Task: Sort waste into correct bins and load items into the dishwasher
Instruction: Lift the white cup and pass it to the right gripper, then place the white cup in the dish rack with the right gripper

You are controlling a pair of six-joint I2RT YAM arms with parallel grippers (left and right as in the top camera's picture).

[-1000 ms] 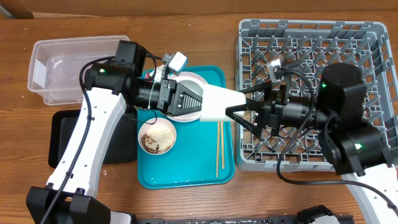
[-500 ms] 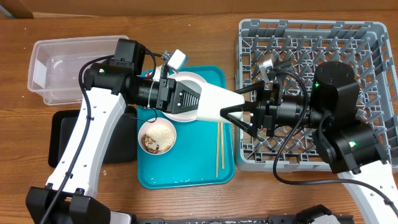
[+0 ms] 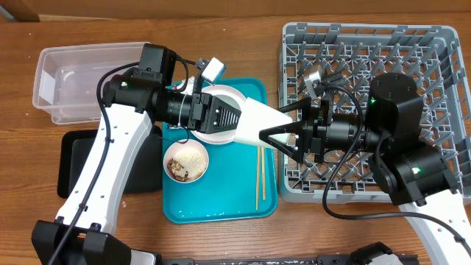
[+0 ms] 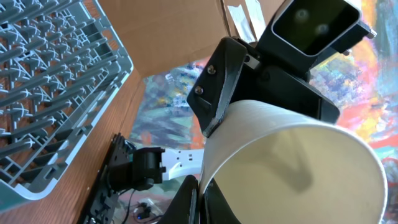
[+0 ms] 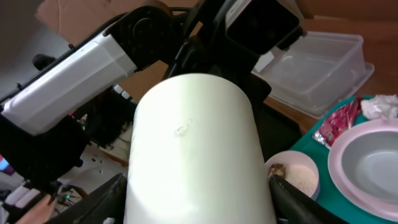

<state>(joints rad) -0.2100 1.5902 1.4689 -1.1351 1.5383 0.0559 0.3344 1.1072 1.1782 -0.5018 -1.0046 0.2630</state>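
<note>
Mid-handover just beside the dish rack [image 3: 368, 44]: left fingers [image 3: 221, 116] pinch the white cup [image 3: 257, 124], right fingers [image 3: 293, 108] spread around its base, needing to clamp next.

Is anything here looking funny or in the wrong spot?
The white cup lies sideways in mid-air over the teal tray, pinched by the left gripper, right gripper straddling it. The small bowl still holds rice.

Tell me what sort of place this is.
Likely a mock dish-clearing station on a wooden table: a square grey plastic dish rack, a teal rectangular tray holding a small pinkish bowl of rice, and a clear plastic tub.
</note>
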